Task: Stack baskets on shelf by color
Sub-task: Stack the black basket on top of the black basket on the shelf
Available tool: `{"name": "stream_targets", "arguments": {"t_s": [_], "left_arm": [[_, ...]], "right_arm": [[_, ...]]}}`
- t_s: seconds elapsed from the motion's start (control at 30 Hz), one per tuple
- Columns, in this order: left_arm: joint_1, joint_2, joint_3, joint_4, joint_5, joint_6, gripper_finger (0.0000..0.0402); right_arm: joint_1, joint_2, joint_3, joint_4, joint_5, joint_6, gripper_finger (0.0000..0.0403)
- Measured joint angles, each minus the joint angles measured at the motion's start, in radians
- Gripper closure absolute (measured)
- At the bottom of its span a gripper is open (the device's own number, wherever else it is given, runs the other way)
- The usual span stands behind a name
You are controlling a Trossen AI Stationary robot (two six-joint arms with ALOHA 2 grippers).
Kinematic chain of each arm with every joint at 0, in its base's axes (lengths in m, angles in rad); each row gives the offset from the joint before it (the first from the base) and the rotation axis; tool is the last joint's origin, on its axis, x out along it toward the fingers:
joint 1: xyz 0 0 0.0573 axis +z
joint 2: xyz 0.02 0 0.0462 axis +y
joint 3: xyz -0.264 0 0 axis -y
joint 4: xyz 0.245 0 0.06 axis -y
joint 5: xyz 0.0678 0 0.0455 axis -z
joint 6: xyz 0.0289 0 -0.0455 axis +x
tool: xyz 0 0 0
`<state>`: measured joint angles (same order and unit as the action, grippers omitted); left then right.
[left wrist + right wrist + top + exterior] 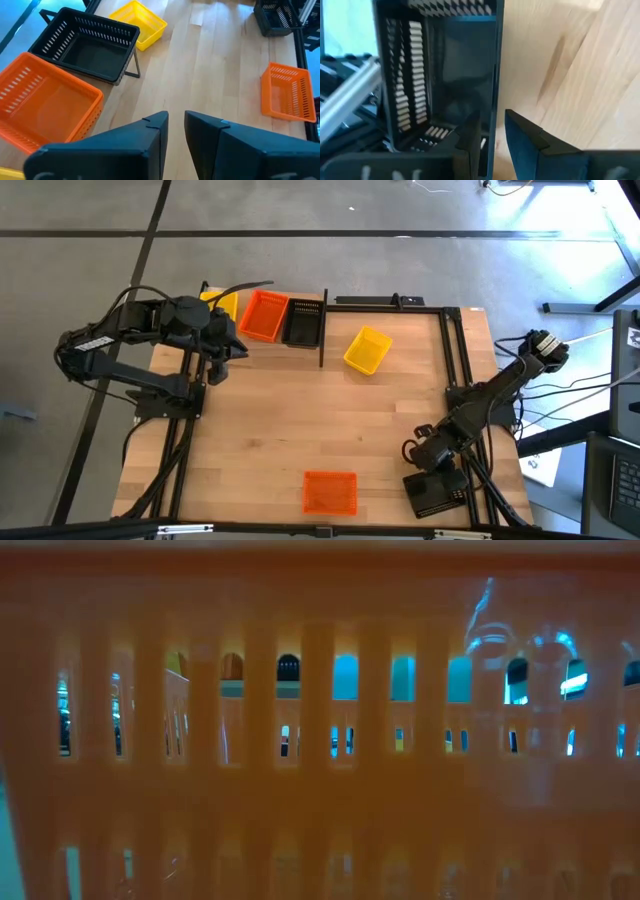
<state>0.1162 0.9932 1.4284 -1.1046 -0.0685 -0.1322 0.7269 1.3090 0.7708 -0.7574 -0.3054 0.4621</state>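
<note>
The shelf (pixel 322 340) stands at the table's far left. It holds a yellow basket (pixel 224 304), an orange basket (pixel 264 315) and a black basket (pixel 302 323) side by side. A second yellow basket (pixel 367 350) rests tilted on the table right of the shelf. Another orange basket (pixel 330 492) sits at the near edge and fills the low view (pixel 320 740). My left gripper (pixel 228 350) (pixel 176 117) hovers part open just in front of the shelf, holding nothing. My right gripper (pixel 432 460) (pixel 493 120) is part open at a black basket (pixel 437 493) at the near right. My right gripper straddles one long side wall (pixel 495 90) of the black basket at its rim, one finger (pixel 470 132) inside the basket and the other outside. The fingers lie across the wall. The basket is still on the table.
Black frame bars (pixel 455 350) run along the table's far and right edges, close to my right arm. Bare wood lies across the table's middle (pixel 330 420). Cables hang off the right side.
</note>
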Motion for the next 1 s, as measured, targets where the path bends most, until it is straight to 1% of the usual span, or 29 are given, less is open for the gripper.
{"name": "stream_targets", "arguments": {"t_s": [0.17, 0.27, 0.33, 0.57, 0.8, 0.9, 1.0], "left_arm": [[0.000, 0.000, 0.000, 0.000, 0.000, -0.017, 0.0346], [0.000, 0.000, 0.000, 0.001, 0.000, -0.023, 0.0346], [0.000, 0.000, 0.000, 0.001, 0.000, -0.024, 0.0346], [0.000, 0.000, 0.000, 0.022, 0.000, -0.026, 0.0346], [0.000, 0.000, 0.000, 0.054, 0.000, -0.024, 0.0346], [0.000, 0.000, 0.000, 0.053, 0.000, -0.024, 0.0346], [0.000, 0.000, 0.000, 0.053, 0.000, -0.023, 0.0346]], "right_arm": [[0.022, 0.005, -0.027, 0.009, 0.008, -0.002, 0.0317], [0.033, 0.008, -0.043, 0.021, 0.048, 0.010, 0.0317], [0.037, 0.011, -0.063, 0.045, 0.059, 0.049, 0.0317], [0.037, 0.012, -0.146, 0.116, 0.050, 0.196, 0.0317], [0.037, 0.012, -0.203, 0.262, 0.051, 0.357, 0.0318], [0.037, 0.012, -0.205, 0.281, 0.059, 0.409, 0.0340], [0.036, 0.012, -0.196, 0.278, 0.060, 0.432, 0.0387]]}}
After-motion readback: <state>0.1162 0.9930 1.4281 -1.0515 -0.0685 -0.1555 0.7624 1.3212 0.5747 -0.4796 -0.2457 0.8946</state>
